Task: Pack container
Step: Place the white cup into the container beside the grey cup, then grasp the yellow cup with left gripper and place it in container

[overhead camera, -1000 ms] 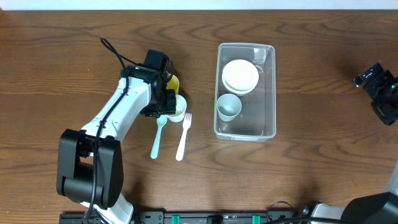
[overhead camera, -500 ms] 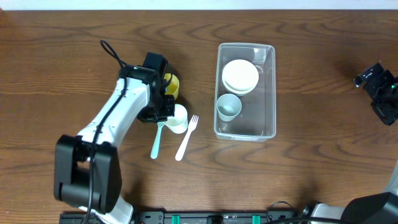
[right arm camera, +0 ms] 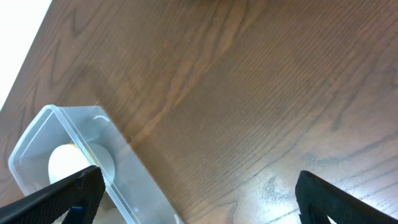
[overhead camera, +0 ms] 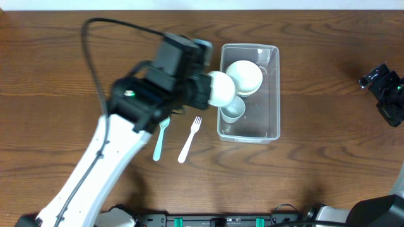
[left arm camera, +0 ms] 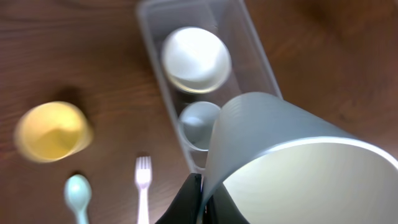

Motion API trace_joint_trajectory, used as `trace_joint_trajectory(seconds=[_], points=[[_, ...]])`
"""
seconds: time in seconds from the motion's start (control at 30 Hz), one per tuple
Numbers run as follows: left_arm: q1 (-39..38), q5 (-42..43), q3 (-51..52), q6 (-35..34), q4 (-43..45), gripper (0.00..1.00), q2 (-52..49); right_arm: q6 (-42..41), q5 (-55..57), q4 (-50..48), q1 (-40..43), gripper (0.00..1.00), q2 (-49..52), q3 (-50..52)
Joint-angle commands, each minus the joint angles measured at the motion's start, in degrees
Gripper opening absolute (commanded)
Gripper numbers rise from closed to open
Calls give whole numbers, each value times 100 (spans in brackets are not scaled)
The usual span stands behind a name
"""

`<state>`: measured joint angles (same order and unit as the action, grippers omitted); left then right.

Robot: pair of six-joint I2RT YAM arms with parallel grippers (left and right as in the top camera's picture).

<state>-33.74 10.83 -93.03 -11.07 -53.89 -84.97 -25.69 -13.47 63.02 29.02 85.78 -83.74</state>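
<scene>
The clear container [overhead camera: 260,127] stands right of centre and holds stacked white bowls [overhead camera: 247,77] and a pale cup [overhead camera: 235,111]. My left gripper [overhead camera: 203,88] is shut on the rim of a white cup [overhead camera: 219,89] and holds it raised, over the container's left edge. In the left wrist view the held cup [left arm camera: 292,168] fills the lower right, the fingers [left arm camera: 202,199] pinch its wall, and the container [left arm camera: 258,56] lies below. My right gripper [overhead camera: 386,88] is open and empty at the far right; its view shows its open fingers [right arm camera: 199,199] and the container's end [right arm camera: 130,180].
A white fork [overhead camera: 189,140] and a mint spoon [overhead camera: 160,142] lie on the table left of the container. A yellow cup [left arm camera: 53,130] stands further left, hidden under my left arm in the overhead view. The table top is dark wood.
My left gripper has lifted the white cup from beside the yellow cup and carried it up and to the right, to the container's left edge. The right arm has not moved.
</scene>
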Motion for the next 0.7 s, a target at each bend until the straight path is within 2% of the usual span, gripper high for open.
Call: trace_joint_trajectory(seconds=[0.0,0.1,0.33,0.47,0.53,0.57,0.67], points=[[-264,-52,72,199,92,6,-719,-42,-4,0,28,99,17,-13],[-326,-343,72,203,131,6,-1338,-42,-4,2,28,99,17,-13],[-321,-358,72,203,391,6,-2350,-42,-4,0,28,99,17,-13],[-321,-358,72,201,452,7,-2479,-42,-4,2,28,99,17,-13],[-321,-358,48,201,435,16,-2452,-42,-4,0,28,99,17,-13],[-321,-358,15,201,409,17,-2420,-42,-4,0,28,99,17,-13],[-321,-361,-111,201,341,17,-2269,-42,-4,0,26,99,17,-13]])
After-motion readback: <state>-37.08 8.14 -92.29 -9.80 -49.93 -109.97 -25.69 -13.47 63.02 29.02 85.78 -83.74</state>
